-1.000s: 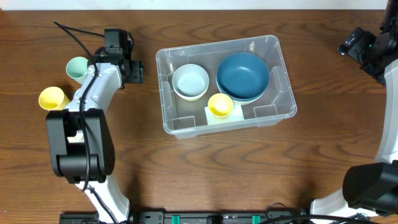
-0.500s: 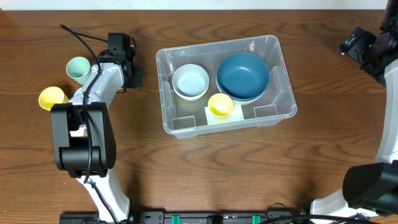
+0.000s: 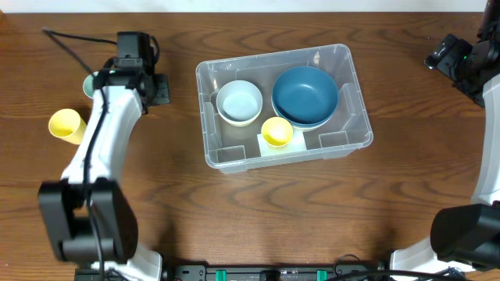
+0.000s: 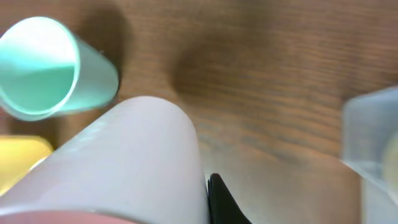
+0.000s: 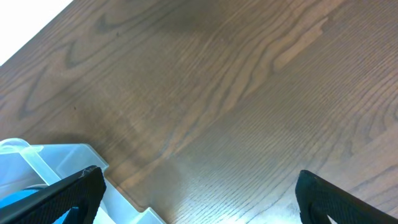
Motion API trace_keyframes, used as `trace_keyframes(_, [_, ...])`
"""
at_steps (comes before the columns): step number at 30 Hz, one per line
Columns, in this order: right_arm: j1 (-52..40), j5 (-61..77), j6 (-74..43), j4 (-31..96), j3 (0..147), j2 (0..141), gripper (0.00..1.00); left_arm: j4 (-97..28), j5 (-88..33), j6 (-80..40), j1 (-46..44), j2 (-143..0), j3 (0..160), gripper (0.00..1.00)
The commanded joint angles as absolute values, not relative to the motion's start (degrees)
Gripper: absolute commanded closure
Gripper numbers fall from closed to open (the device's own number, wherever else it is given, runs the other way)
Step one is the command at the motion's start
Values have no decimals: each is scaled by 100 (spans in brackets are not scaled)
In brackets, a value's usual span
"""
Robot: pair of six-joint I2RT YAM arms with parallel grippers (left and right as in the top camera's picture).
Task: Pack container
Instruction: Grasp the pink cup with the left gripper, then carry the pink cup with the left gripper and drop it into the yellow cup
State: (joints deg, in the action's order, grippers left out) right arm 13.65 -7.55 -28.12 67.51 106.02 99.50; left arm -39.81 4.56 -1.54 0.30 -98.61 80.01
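Apparently no legible text anywhere

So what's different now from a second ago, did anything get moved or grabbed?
The left arm swung left, and its wrist now hides most of the mint cup. The left gripper closed, apparently on nothing. Unchanged: the yellow cup on the table, the container with its white bowl, blue bowl and small yellow cup, and the open right gripper.

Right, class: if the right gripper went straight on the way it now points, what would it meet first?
Most likely the bare wooden table, passing clear of the container off to one side; depth is unclear.
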Motion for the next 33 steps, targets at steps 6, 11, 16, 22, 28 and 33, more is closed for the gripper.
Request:
trace_keyframes(6, [1398,-814,-2888,6755,10591,9977,1,-4838,-1286,-478,-414,-8567,8073,94])
trace_keyframes(11, [1398,-814,-2888,6755,10591,9977,1,-4840,-1627,-475,-1306,-8160,8073,94])
trace_keyframes(16, [1398,-814,-2888,6753,10591,9977,1,-4724,-1459,-456,-2309,-8176,8075,94])
trace_keyframes(22, [1398,-816,-2888,6755,10591,9977,1,-4644,-1098,-410,-3026,-8366,8077,94])
trace_keyframes(28, [1398,-814,-2888,6753,10591,9977,1,-4491,-1096,-325,-3371,-8643,8077,94])
trace_keyframes(33, [1398,-814,-2888,6755,10591,9977,1,-4327,-1085,-303,-3583,-8914,8088,94])
